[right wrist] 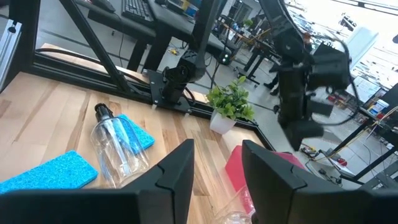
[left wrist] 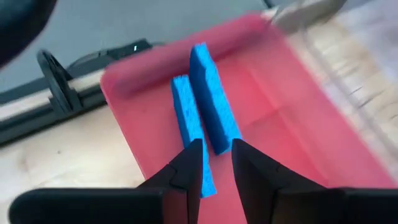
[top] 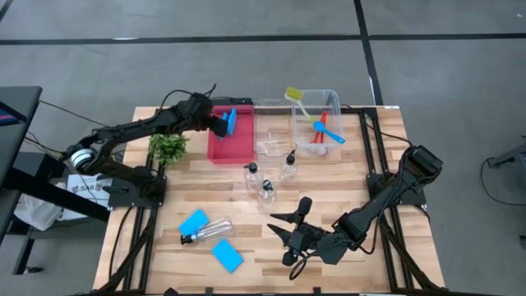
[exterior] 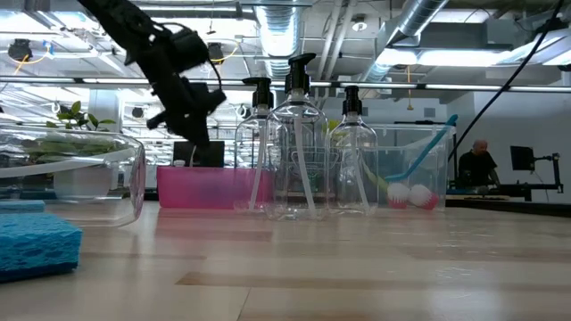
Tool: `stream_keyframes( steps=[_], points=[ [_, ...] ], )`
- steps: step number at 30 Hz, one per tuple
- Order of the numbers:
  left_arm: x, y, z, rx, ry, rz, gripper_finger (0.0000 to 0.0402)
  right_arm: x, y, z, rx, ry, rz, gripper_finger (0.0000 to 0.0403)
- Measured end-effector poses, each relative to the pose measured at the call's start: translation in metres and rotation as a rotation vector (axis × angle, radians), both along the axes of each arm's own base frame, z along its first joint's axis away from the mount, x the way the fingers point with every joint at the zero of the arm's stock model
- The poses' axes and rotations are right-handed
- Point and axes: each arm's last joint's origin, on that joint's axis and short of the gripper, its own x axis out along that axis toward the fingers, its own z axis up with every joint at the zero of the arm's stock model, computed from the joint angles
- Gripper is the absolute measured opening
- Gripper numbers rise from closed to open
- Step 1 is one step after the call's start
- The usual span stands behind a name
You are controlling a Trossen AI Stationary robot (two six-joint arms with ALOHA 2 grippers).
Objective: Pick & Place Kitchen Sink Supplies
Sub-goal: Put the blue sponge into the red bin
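Note:
My left gripper [top: 222, 123] [left wrist: 217, 144] hangs over the far part of the red tray [top: 238, 152], open just above a blue sponge [left wrist: 211, 93] [top: 232, 121] turned on edge. A second blue sponge [left wrist: 185, 118] lies on edge in the tray right beside it. Two more sponges [top: 194, 222] [top: 228, 256] lie flat on the near left of the table, with a clear pump bottle [top: 207, 230] on its side between them. Three pump bottles [top: 265, 189] stand upright mid-table. My right gripper [top: 288, 232] [right wrist: 217, 168] waits open and level near the front edge, holding nothing. My left gripper has its two fingertips apart by the sponge's near end [left wrist: 221, 138], across the sponge's thin side. The fingers slant down from the table's left, and the sponge runs on ahead of them in their line. It stands on edge in the tray.
A clear bin [top: 329, 103] at the back right holds a yellow-green brush [top: 296, 99] and blue and red brushes [top: 327, 130]. A second clear bin [top: 271, 131] stands between it and the tray. A small green plant [top: 168, 148] stands left of the tray.

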Motion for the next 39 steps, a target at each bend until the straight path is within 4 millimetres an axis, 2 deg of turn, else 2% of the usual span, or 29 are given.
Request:
stream_keyframes(
  steps=[3, 7, 15, 20, 24, 26, 30, 34, 39],
  points=[
    [-0.002, -0.010, 0.015, 0.044, -0.042, -0.036, 0.0086, 0.000, 0.000, 0.000, 0.000, 0.000, 0.000, 0.0128],
    [0.000, -0.034, 0.034, 0.119, -0.070, -0.216, 0.0086, 0.000, 0.000, 0.000, -0.003, 0.003, 0.000, 0.0128],
    [0.003, -0.114, 0.052, 0.263, -0.121, -0.722, 0.0086, 0.000, 0.000, -0.001, -0.012, 0.014, 0.000, 0.0128],
    [-0.008, -0.164, 0.047, 0.285, -0.166, -0.967, 0.0086, 0.000, 0.000, -0.001, -0.012, 0.014, 0.000, 0.0128],
    [-0.018, -0.198, 0.033, 0.247, -0.215, -1.115, 0.0086, 0.000, 0.001, -0.002, 0.003, 0.014, 0.031, 0.0128],
    [-0.021, -0.214, 0.025, 0.220, -0.269, -1.170, 0.0086, 0.001, 0.003, -0.003, 0.030, 0.026, 0.112, 0.0128],
    [-0.026, -0.246, 0.016, 0.199, -0.455, -1.283, 0.0086, 0.011, 0.000, -0.009, 0.109, 0.091, 0.379, 0.0127],
    [-0.035, -0.270, 0.017, 0.223, -0.557, -1.393, 0.0086, 0.028, -0.010, -0.022, 0.197, 0.156, 0.512, 0.0127],
    [-0.042, -0.282, 0.018, 0.282, -0.549, -1.386, 0.0086, 0.052, -0.024, -0.048, 0.183, 0.262, 0.638, 0.0127]
  ],
)
